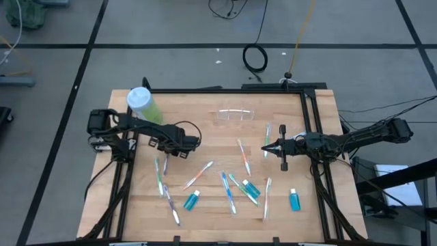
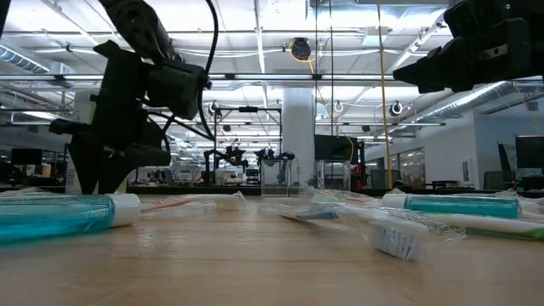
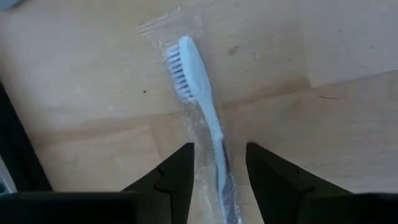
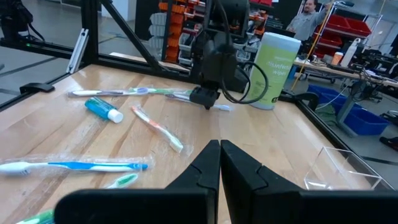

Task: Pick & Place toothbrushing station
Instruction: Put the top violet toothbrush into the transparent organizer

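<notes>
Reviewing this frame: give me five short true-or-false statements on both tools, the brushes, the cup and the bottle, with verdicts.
1. The left tool stands open, astride a wrapped white toothbrush lying on the wooden table. True.
2. The right tool holds a teal tube. False: its fingers are shut on nothing.
3. The small clear plastic cup already holds toothbrushes. False: it is empty; the brushes lie scattered on the table.
4. The tall green bottle with a white cap stands upright near the left arm. True.
5. The white toothbrush is lifted off the table. False: it lies flat on the wood.
</notes>
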Action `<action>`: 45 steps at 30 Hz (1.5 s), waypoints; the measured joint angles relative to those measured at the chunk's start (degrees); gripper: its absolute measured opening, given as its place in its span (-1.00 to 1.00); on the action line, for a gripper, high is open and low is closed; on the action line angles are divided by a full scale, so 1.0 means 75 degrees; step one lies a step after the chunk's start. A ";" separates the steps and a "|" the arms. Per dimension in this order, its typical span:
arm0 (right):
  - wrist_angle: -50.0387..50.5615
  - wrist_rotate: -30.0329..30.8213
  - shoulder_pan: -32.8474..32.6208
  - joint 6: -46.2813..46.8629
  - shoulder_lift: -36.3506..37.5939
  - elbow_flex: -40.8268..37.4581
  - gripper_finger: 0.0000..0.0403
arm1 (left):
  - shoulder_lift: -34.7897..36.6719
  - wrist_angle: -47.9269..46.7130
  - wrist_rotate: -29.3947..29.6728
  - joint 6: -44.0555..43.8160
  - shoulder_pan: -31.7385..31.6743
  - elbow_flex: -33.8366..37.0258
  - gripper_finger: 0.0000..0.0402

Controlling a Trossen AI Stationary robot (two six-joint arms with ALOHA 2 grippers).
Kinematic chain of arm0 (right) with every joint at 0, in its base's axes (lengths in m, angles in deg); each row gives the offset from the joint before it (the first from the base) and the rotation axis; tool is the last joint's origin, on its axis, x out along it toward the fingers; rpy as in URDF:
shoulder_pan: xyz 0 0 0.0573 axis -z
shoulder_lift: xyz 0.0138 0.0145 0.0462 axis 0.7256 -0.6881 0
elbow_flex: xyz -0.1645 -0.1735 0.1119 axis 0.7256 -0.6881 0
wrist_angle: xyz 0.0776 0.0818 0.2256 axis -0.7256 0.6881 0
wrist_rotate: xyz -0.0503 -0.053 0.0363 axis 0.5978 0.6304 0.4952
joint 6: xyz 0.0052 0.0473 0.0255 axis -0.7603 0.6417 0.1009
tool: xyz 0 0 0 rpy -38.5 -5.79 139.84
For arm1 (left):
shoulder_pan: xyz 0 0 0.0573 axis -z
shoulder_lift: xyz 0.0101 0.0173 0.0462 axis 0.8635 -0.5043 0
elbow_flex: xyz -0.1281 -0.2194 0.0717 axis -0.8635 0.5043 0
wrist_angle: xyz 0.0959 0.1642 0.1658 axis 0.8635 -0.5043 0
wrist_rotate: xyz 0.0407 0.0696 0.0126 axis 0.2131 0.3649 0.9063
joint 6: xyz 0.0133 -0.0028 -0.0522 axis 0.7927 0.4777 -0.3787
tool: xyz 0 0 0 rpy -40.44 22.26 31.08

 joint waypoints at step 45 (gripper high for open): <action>0.0003 0.0000 0.0000 -0.0008 -0.0007 -0.0003 -0.97 | 0.0512 1.1798 0.4857 0.8659 -0.0600 -0.2047 -0.88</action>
